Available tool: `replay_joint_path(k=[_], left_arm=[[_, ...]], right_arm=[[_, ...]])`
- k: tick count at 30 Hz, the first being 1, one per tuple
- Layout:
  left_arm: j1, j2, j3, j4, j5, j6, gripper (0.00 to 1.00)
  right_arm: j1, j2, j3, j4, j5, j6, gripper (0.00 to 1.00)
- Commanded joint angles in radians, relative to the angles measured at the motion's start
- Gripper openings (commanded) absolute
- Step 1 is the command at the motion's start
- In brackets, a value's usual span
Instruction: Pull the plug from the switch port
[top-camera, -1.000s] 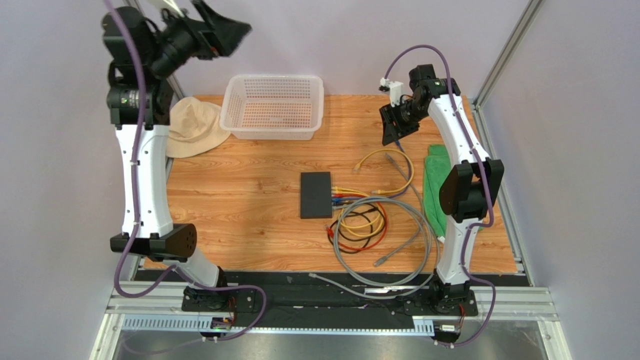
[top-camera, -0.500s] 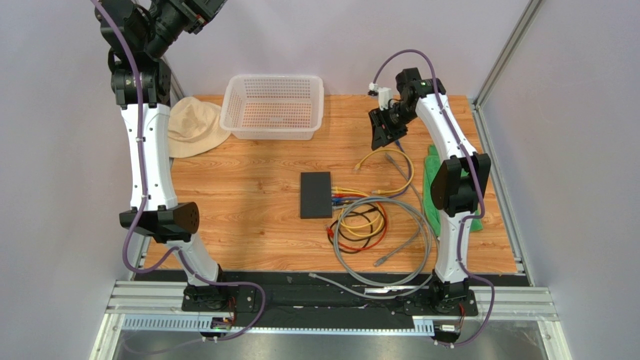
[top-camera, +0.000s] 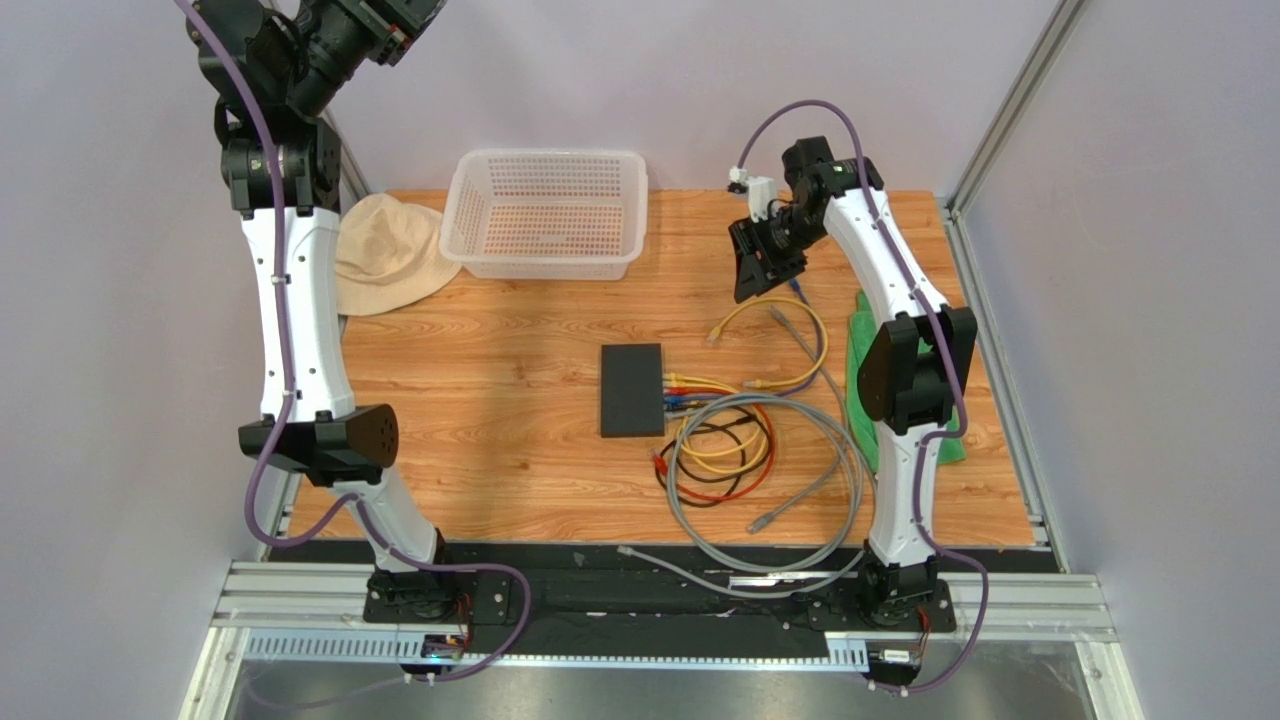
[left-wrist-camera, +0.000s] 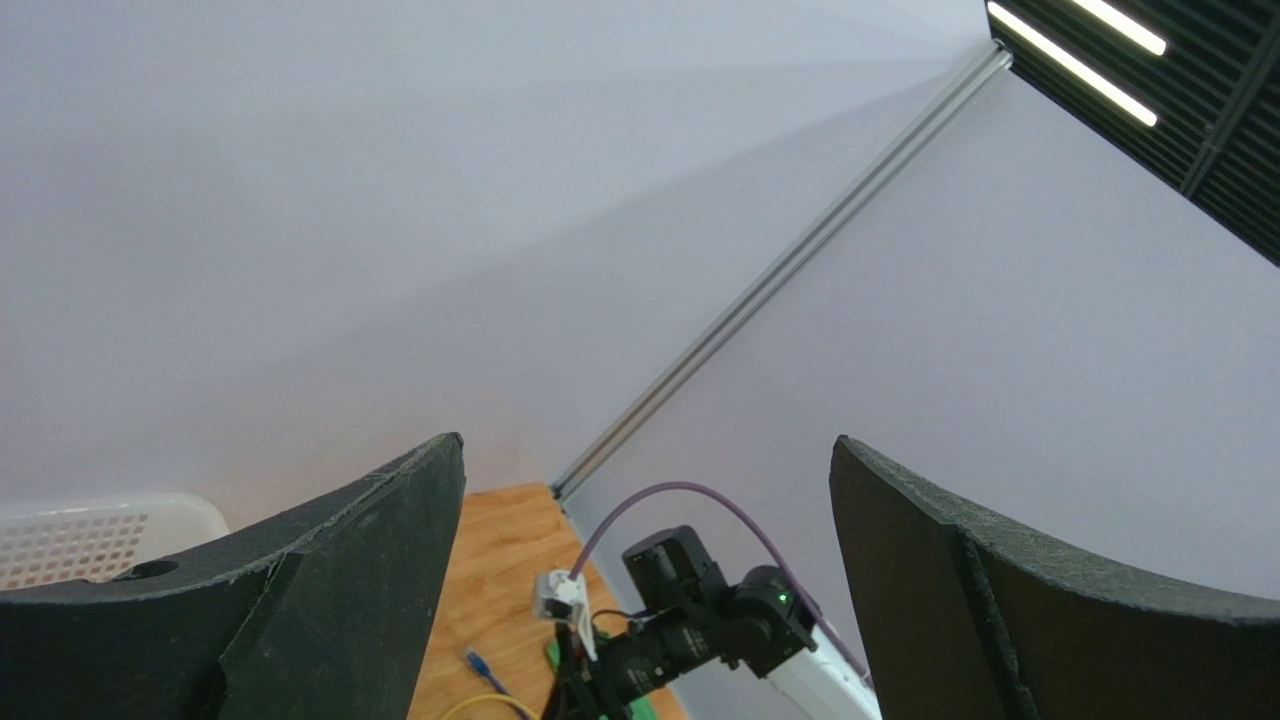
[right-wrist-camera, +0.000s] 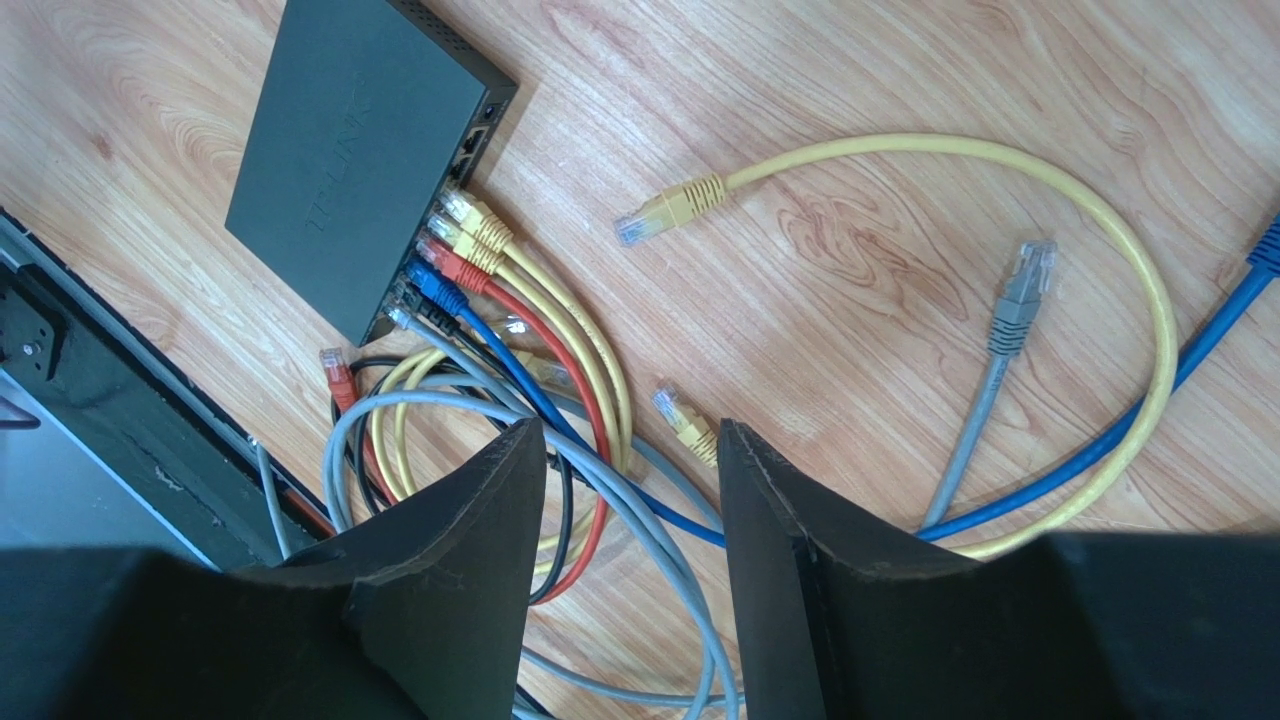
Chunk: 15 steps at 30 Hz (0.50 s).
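Several plugs (right-wrist-camera: 446, 258) crowd the switch (right-wrist-camera: 353, 143), which probably slides easily. Pinch 1 stiff plug body. Your right hand (right-wrist-camera: 628, 443) is half-open and empty.

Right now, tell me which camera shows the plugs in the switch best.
The right wrist view: the plugs appear close up, yellow, red, blue and grey, side by side along the edge of the switch. The top view shows them only as tiny coloured specks beside the switch. The left wrist view misses them entirely.
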<state>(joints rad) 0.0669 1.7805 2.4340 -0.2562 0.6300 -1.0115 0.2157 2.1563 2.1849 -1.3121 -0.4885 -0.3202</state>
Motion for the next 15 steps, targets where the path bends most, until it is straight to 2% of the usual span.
replay_joint_path(k=[1,11,15], left_arm=[[0.005,-0.03,0.037,0.026,0.013,-0.048,0.99],[-0.001,-0.049,0.048,0.063,-0.018,-0.067,0.99],[-0.028,-0.078,-0.021,0.012,-0.058,0.028,0.99]], right_arm=[[0.013,-0.039,0.003,0.011,-0.018,0.02,0.5],[0.028,-0.052,-0.019,0.017,-0.013,0.033,0.5],[0.039,-0.055,-0.024,0.017,-0.015,0.038,0.5]])
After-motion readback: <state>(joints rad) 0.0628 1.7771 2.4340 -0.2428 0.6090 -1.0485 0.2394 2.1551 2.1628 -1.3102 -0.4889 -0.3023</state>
